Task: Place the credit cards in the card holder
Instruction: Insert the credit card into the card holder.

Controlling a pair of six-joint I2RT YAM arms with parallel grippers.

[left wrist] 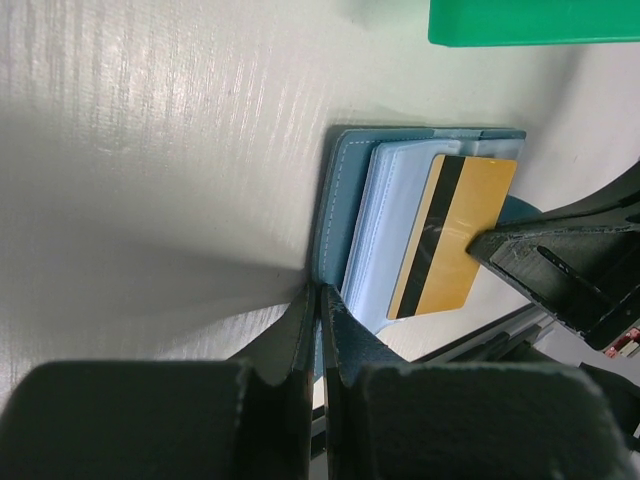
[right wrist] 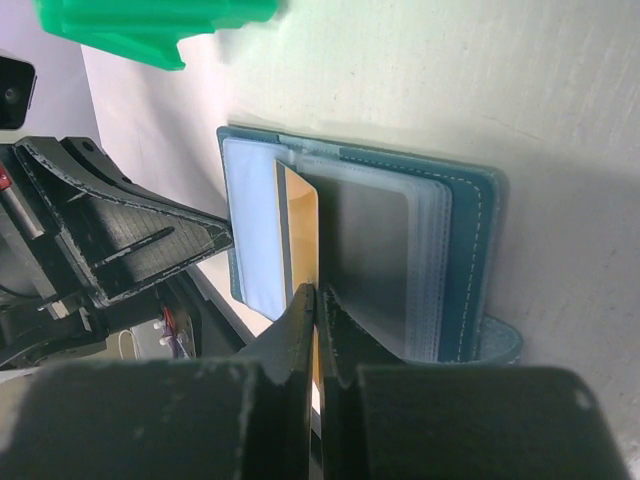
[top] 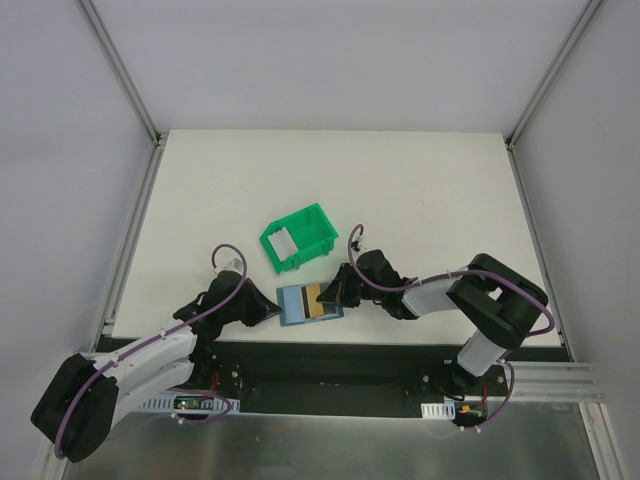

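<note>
White-and-black left arm (top: 150,355) lay low, stretched from the near left corner toward the front middle of the tabletop (top: 430,200). Right arm (top: 480,300) was folded at the elbow, its forearm running leftward close over the surface. The two wrists met the card holder (top: 291,305) from opposite sides.

Left end effector (top: 270,310): fingers (left wrist: 300,335) pressed together with tips pinching the teal outer edge of the card holder.

Right end effector (top: 337,290): fingers also closed, tips at the edge of the gold card (top: 321,304). Could not tell whether a sliver of the card was pinched.

Card holder lay open and flat near the front edge of the tabletop, pale blue pocket and clear sleeves facing up. Gold card lay on the inside, black stripe up; whether it sat inside a sleeve could not be told.

Green bin (top: 312,243) stood just beyond the holder, not touching it, with a pale card (top: 283,241) inside.

Surface white and matte. Plain grey walls (top: 330,60) on three sides, metal rails (top: 120,70) along the edges, black mounting plate (top: 320,360) at the near edge under the arm bases.
</note>
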